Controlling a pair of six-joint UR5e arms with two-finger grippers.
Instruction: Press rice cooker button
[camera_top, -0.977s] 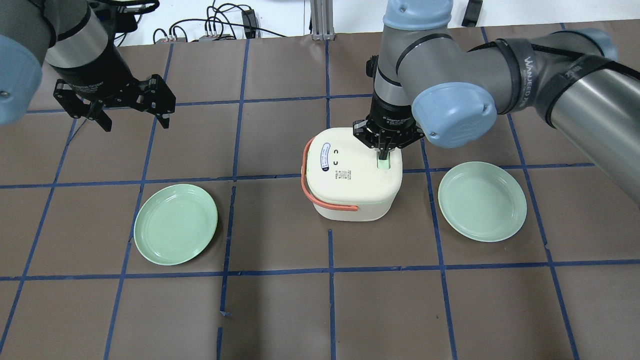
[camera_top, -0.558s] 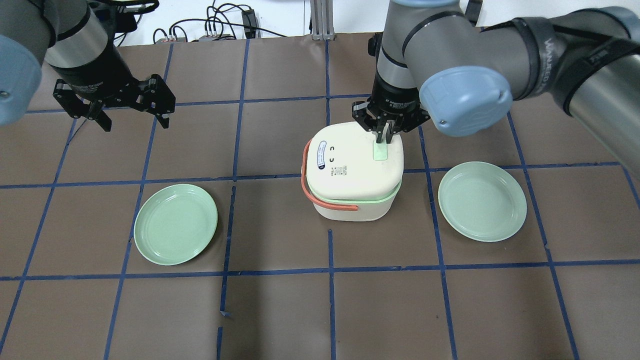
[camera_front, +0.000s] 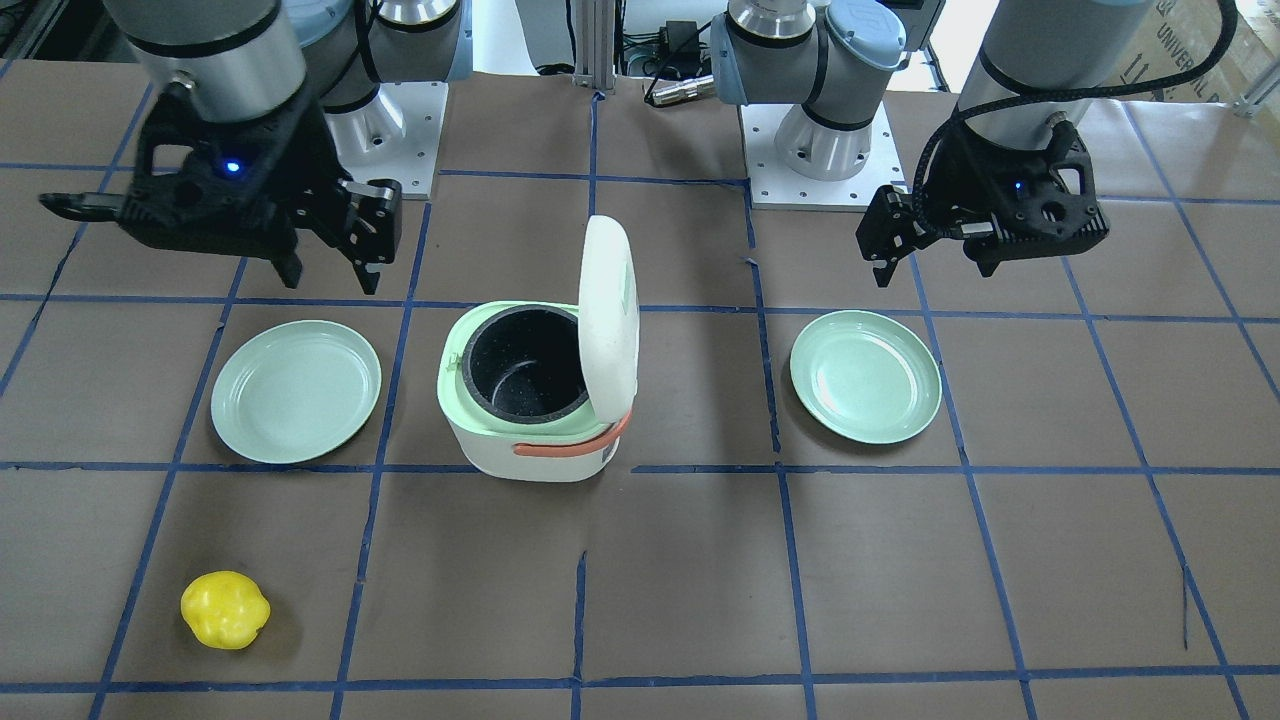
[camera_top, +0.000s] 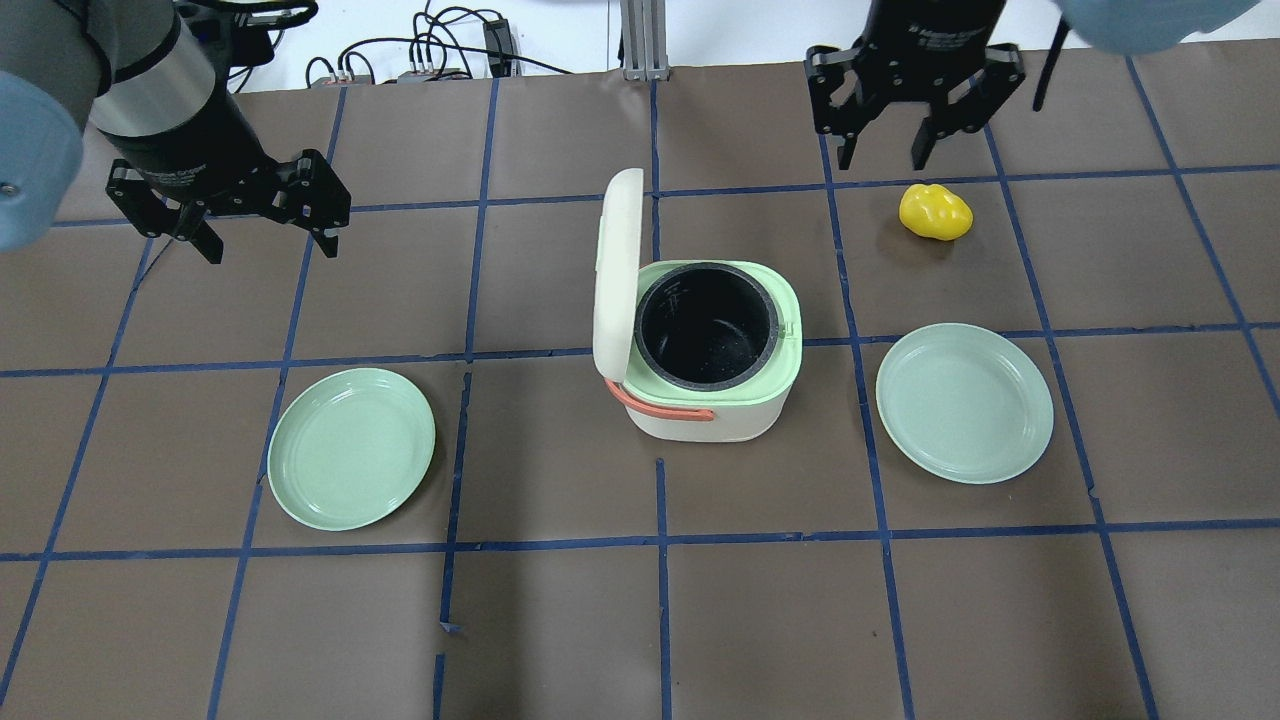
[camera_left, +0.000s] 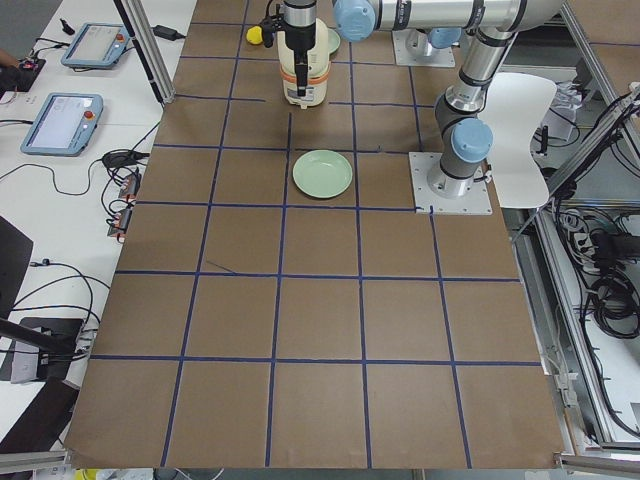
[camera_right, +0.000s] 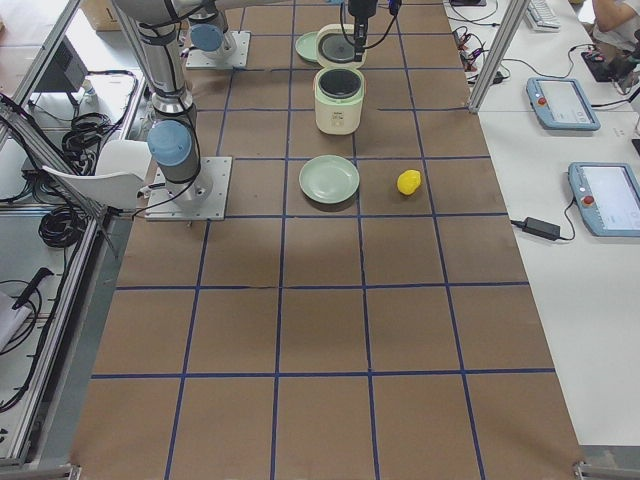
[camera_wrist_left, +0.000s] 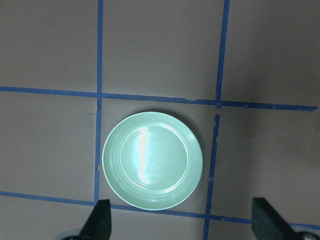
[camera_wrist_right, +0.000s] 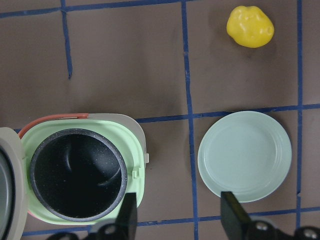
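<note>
Standing at the middle of the counter (camera_top: 560, 620), the rice cooker (camera_top: 715, 418) has its white lid (camera_top: 617, 270) swung up on edge along the side toward the robot's left. The dark inner pot (camera_top: 708, 325) is exposed, ringed by a pale green rim (camera_top: 788, 300). An orange handle (camera_top: 660, 408) lies against the white body just below the lid. From these views I cannot make out the button itself.

Two pale green plates flank the cooker. One plate (camera_top: 351, 448) lies on the robot's left and the other plate (camera_top: 964, 402) on its right, each apart from the cooker. A lumpy yellow object (camera_top: 935, 212) rests on the counter beyond the right-hand plate, clear of both plate and cooker.

The right jaws hang high above the counter, short of the yellow object and just to the right of the cooker. Their fingers (camera_wrist_right: 127, 215) are partly open and hold nothing. The left jaws hover over the robot's left part of the counter, high above the left-hand plate. Their fingers (camera_wrist_left: 100, 220) are wide apart and likewise empty, and the wrist camera looks straight down on that plate.
</note>
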